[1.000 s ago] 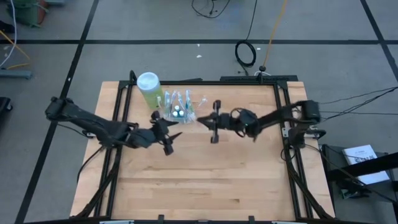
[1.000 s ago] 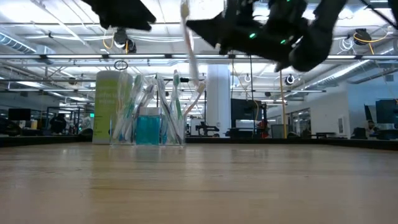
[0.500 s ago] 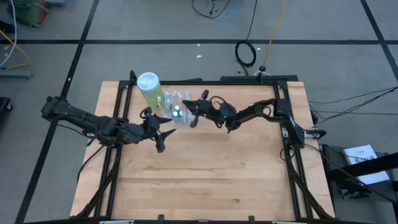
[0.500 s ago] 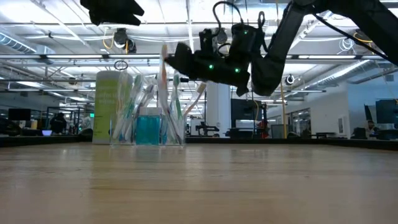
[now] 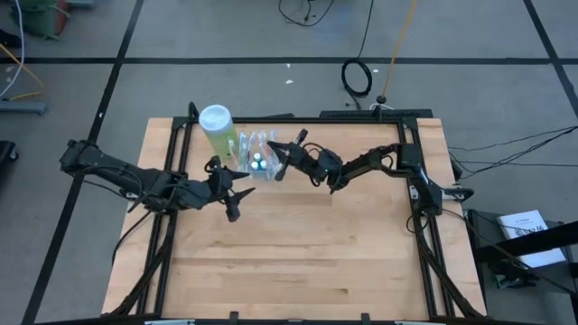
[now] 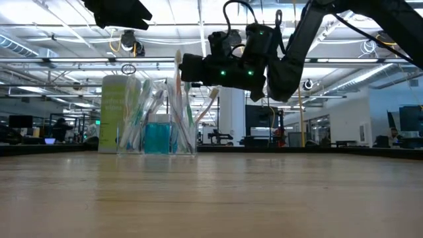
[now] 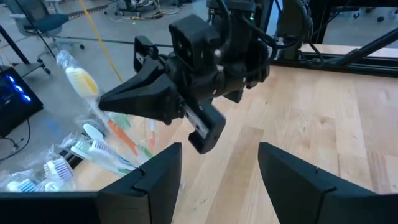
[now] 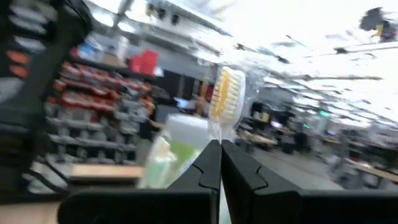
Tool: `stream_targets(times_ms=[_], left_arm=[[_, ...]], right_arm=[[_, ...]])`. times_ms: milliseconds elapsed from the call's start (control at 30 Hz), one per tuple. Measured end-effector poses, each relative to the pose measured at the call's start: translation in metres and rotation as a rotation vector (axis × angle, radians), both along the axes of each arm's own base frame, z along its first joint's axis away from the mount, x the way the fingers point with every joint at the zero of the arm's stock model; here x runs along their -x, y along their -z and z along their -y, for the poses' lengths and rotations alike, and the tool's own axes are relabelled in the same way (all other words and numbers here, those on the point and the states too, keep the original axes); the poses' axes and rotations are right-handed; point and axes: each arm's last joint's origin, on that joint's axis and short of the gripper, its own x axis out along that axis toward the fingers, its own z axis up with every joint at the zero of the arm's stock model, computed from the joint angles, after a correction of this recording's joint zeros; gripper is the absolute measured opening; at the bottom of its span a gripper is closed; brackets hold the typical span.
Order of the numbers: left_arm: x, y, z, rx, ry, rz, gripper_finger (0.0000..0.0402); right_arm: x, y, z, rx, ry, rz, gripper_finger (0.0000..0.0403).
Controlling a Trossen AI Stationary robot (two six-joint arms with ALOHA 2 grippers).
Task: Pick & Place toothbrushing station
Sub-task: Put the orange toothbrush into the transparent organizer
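Wooden table (image 5: pixel 298 262) fills frame centre in the high view. Light-green bottle (image 5: pixel 217 129) sits upper left, label unreadable. Clear cup (image 5: pixel 256 159) of toothbrushes is seen just right of it. Right gripper (image 5: pixel 281 163) is positioned over the cup, fingers clamped on an orange-handled toothbrush (image 6: pixel 177 82), likely still wrapped. Left gripper (image 5: pixel 240 188) is held below-left of the cup, fingers apart, nothing gripped.

The table (image 5: pixel 298 244) is pale wood with visible plank grain, framed in black. Both arms are black; the right gripper (image 6: pixel 188 68) shows small green lights. The bottle (image 6: pixel 114 112) is light green with a white cap. The cup (image 6: pixel 157 135) is clear, showing bright blue tubes (image 6: pixel 157 139) inside. The held toothbrush (image 8: pixel 225 93) has yellow-and-white bristles.
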Motion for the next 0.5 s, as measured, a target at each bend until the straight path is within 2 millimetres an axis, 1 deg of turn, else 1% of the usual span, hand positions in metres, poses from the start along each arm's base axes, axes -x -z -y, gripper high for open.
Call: stream_targets(times_ms=[67, 233, 500], left_arm=[[0.0, 0.0, 0.0, 0.0, 0.0, 0.0, 0.0218], [0.0, 0.0, 0.0, -0.001, 0.0, 0.0, 0.0218], [0.0, 0.0, 0.0, 0.0, 0.0, 0.0, 0.0218]], right_arm=[[-0.001, 0.003, -0.001, -0.011, 0.037, -0.039, 0.0], [-0.002, 0.011, -0.006, -0.026, 0.025, -0.099, 0.0], [-0.007, 0.033, -0.014, -0.039, 0.009, -0.344, 0.0]])
